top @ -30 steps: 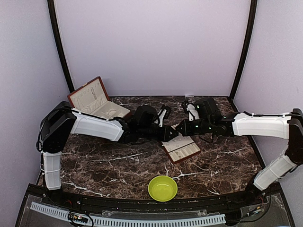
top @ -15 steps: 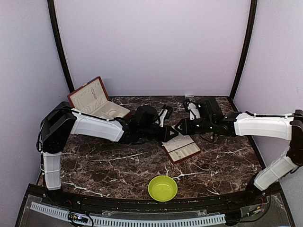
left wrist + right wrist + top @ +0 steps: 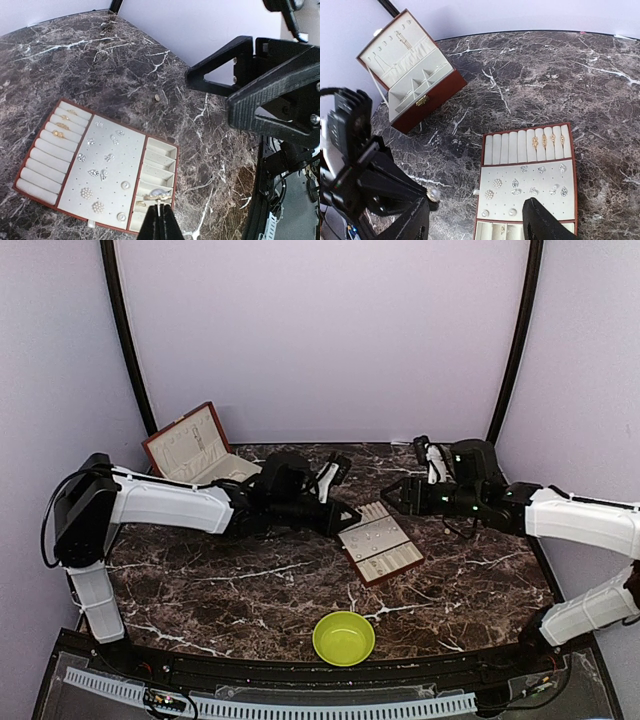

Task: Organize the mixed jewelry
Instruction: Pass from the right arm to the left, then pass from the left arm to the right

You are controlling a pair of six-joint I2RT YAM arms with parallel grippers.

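My left gripper (image 3: 159, 212) (image 3: 352, 519) is shut on a tiny pearl-like stud (image 3: 434, 194); its thin pin shows between the fingertips. It hovers over the left side of the brown-edged tray (image 3: 40, 167) (image 3: 385, 552) (image 3: 502, 147). The tray's cream pads carry gold rings on the rolls, plus pearl and crystal studs. My right gripper (image 3: 477, 220) (image 3: 396, 492) (image 3: 210, 92) stands open and empty, a short way right of the left fingertips and above the tray's far side.
A red-brown hinged box (image 3: 205, 455) (image 3: 410, 75) sits open at the back left. A yellow-green bowl (image 3: 344, 637) stands near the front edge. A small pale speck (image 3: 157, 97) lies on the dark marble beyond the tray.
The right gripper has opened and drawn back to the right. The left gripper has closed on the pearl stud and pulled slightly left with it.
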